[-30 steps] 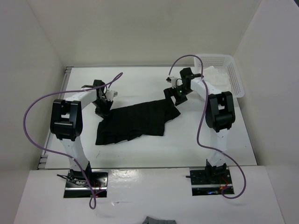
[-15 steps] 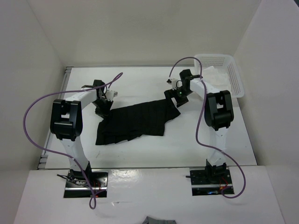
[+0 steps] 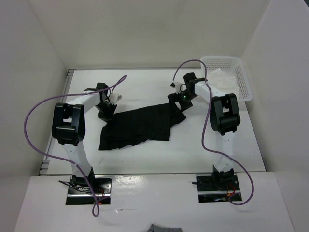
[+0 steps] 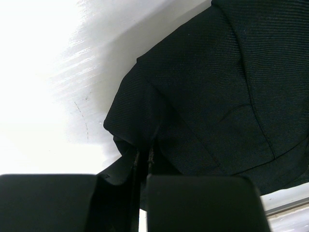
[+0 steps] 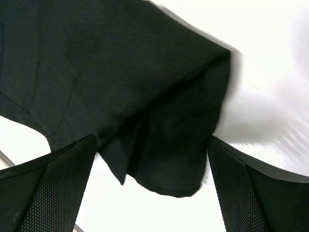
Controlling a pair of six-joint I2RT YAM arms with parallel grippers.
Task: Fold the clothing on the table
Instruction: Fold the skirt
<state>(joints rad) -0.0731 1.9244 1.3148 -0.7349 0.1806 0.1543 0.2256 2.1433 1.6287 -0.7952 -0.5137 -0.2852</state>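
Pretty bright, even overhead light. The white table (image 3: 145, 154) blows out to glare in both wrist views, soft grey shadow beside the black skirt (image 4: 217, 96). Skirt weave sharp, right wrist view slightly smeared.

- skirt (image 3: 139, 126): black, pleated, lying mostly flat mid-table, with its long axis running from near-left to far-right; fabric puckered at the far-left corner, loose fold at the far-right corner.
- table (image 3: 145, 87): white, matte, flat.

Top: we look down from behind, far off.
Wrists: we sit close on the skirt (image 4: 207, 96), shared everywhere.
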